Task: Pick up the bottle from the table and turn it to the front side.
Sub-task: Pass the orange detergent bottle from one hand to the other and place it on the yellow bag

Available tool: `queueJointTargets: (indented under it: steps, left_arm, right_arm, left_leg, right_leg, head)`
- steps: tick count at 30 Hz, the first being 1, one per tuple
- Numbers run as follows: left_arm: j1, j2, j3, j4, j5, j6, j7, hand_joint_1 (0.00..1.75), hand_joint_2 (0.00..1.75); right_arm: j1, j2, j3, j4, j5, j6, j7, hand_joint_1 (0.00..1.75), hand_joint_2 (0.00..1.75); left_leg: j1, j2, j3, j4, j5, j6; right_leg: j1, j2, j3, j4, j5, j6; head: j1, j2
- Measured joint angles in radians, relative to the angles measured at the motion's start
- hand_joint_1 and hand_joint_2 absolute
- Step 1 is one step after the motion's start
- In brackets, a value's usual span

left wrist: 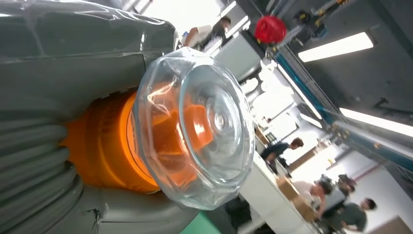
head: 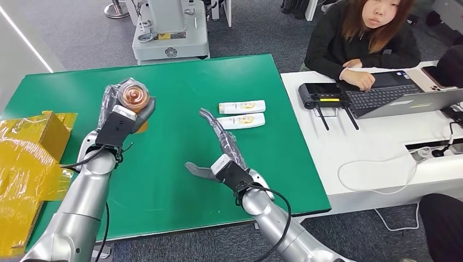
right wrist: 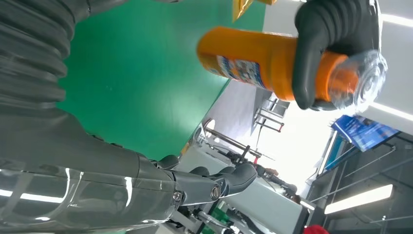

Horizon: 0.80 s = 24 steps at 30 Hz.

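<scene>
Above the green bench (head: 180, 164), my left hand (head: 117, 123) grips an orange bottle (head: 132, 97) with a clear faceted cap; my right hand (head: 221, 150) hovers, fingers spread, empty

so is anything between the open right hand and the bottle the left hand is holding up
Nothing visible. The left hand grips the orange bottle above the green table, its clear cap facing up. The right hand is open beside it with bare air between. The two white tubes lie farther back, off that line.
</scene>
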Motion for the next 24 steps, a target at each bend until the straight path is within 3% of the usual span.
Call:
queueJointTargets:
  steps: [5, 10, 15, 19, 24]
  left_arm:
    - [-0.055, 0.030, -0.003, -0.002, -0.194, 0.158, 0.047, 1.75, 1.75]
    - [-0.072, 0.039, -0.005, -0.001, -0.248, 0.199, 0.060, 1.75, 1.75]
    - [-0.185, 0.125, -0.041, 0.058, -0.692, 0.419, 0.230, 1.75, 1.75]
    - [-0.218, 0.169, -0.069, 0.119, -0.865, 0.478, 0.295, 1.75, 1.75]
    - [-0.228, 0.212, -0.087, 0.184, -0.942, 0.497, 0.335, 1.75, 1.75]
  right_arm:
    - [0.034, -0.011, 0.023, -0.039, -0.009, -0.014, 0.001, 0.00, 1.75]
    - [0.044, -0.015, 0.026, -0.047, -0.014, -0.017, -0.001, 0.00, 1.75]
    - [0.120, -0.050, 0.040, -0.122, -0.046, -0.030, -0.014, 0.00, 1.75]
    - [0.155, -0.064, 0.040, -0.168, -0.053, -0.032, -0.013, 0.00, 1.75]
    - [0.202, -0.082, 0.035, -0.223, -0.052, -0.032, -0.010, 0.00, 1.75]
  left_leg:
    - [0.000, 0.000, 0.000, 0.000, 0.000, 0.000]
    - [0.000, 0.000, 0.000, 0.000, 0.000, 0.000]
    - [0.000, 0.000, 0.000, 0.000, 0.000, 0.000]
    - [0.000, 0.001, 0.000, 0.000, 0.000, 0.000]
    - [0.000, 0.001, 0.000, 0.000, 0.000, 0.000]
  right_leg:
    - [0.000, 0.000, 0.000, 0.000, 0.000, 0.000]
    - [0.000, 0.000, 0.000, 0.000, 0.000, 0.000]
    - [0.000, 0.001, 0.000, 0.000, 0.000, 0.000]
    - [0.000, 0.001, 0.000, 0.000, 0.000, 0.000]
    - [0.000, 0.001, 0.000, 0.000, 0.000, 0.000]
  head:
    - [0.000, 0.000]
    - [0.000, 0.000]
    - [0.000, 0.000]
    - [0.000, 0.000]
    - [0.000, 0.000]
